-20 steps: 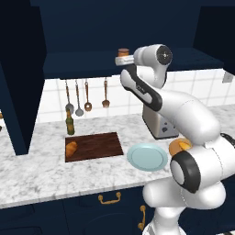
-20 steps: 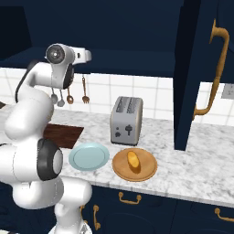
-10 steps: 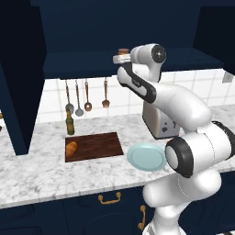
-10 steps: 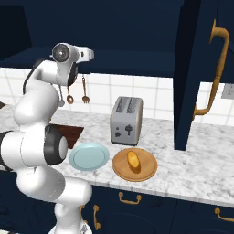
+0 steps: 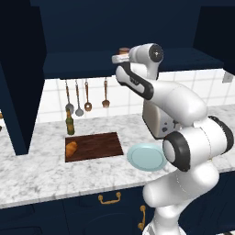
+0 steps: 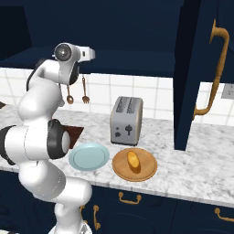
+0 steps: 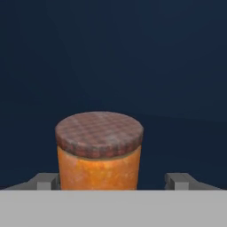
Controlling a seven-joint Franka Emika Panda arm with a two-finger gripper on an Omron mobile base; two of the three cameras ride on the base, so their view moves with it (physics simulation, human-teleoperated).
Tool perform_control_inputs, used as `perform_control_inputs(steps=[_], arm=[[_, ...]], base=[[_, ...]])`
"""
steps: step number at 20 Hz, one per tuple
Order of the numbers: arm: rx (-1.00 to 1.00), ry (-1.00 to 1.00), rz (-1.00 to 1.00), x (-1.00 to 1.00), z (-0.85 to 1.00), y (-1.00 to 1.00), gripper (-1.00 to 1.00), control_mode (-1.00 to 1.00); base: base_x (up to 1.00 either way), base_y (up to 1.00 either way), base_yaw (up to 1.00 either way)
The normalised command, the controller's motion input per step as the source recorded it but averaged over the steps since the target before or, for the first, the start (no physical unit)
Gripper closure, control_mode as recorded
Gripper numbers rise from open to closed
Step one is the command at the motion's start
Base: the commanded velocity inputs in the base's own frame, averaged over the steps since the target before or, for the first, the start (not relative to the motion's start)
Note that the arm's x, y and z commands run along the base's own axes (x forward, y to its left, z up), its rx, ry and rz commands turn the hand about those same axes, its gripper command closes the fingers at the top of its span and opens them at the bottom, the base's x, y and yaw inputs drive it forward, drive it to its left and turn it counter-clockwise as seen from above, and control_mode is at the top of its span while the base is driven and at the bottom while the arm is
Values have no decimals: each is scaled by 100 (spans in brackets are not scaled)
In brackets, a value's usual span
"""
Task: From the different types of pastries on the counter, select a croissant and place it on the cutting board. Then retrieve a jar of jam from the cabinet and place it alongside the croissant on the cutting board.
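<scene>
The jar of jam (image 7: pixel 99 150), orange with a darker checked lid, stands on the dark shelf of the navy cabinet (image 5: pixel 82 64). My gripper (image 7: pixel 111 181) is open, with one fingertip (image 7: pixel 46 181) on each side of the jar and a gap only at the right one. In the left base view the gripper (image 5: pixel 120 58) is raised to the shelf, just below the jar (image 5: pixel 124 50). The croissant (image 5: pixel 71 148) lies on the left end of the dark cutting board (image 5: pixel 98 146) on the marble counter (image 5: pixel 46 179). The yellow-orange bun (image 6: pixel 134 160) rests on a round wooden plate (image 6: pixel 148 170).
A pale blue plate (image 5: pixel 146 157) lies right of the board, and a silver toaster (image 6: pixel 126 120) stands behind it. A green-brown bottle (image 5: pixel 69 123) stands at the wall behind the board, under hanging utensils (image 5: pixel 87 96). An open cabinet door (image 6: pixel 201 73) with a gold handle stands at the right.
The arm's lower links have swung and straightened while the hand stayed up at the shelf, edging slightly toward the jar. The jar, croissant and board have not moved.
</scene>
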Motion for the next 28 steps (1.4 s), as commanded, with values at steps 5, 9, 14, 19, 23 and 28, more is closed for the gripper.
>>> perform_control_inputs(steps=[5, 9, 14, 19, 23, 28], arm=[[6, 0, 0, -5, 1, 0, 100, -100], [19, -2, 0, -23, 31, 0, 100, -100], [3, -1, 1, -46, 40, 0, 100, -100], [-15, 0, 1, -77, 47, -8, 100, -100], [-14, 0, 0, -94, 33, -18, 100, -100], [4, -23, 0, -100, 9, -3, 100, -100]], base=[[0, 0, 0], [0, 0, 0], [0, 0, 0], [0, 0, 0], [0, 0, 0], [0, 0, 0]])
